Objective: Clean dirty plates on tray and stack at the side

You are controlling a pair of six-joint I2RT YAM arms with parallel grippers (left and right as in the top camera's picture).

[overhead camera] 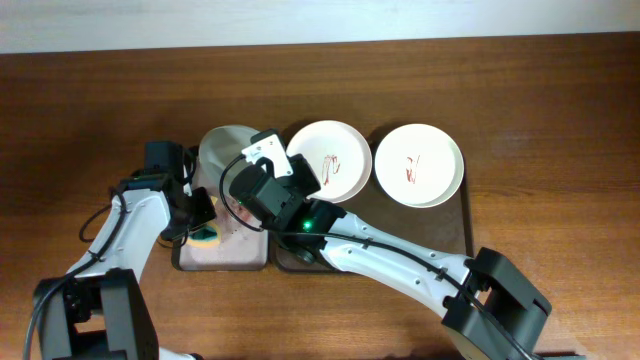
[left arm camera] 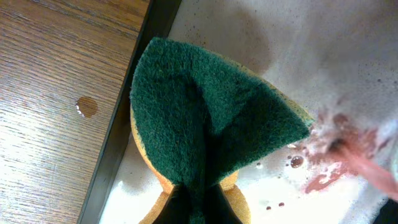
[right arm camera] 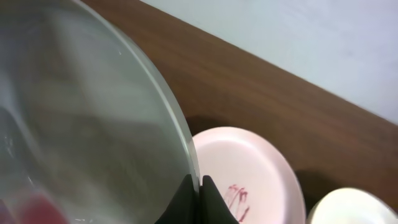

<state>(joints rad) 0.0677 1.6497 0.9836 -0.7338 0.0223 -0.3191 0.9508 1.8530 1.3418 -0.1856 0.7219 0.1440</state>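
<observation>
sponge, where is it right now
In the overhead view the sponge sits at the left end of the tray, pinched in the left hand, just beside the tilted plate that the right hand holds.

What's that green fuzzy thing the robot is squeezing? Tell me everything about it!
It's a sponge. It has a fuzzy dark green scrubbing layer on top and soft yellow foam underneath. The left end effector pinches it, so it bends into a fold. It sits at the left side of the tray, close to the dark rim, on a wet, pale surface. Red smears lie right beside it.
</observation>
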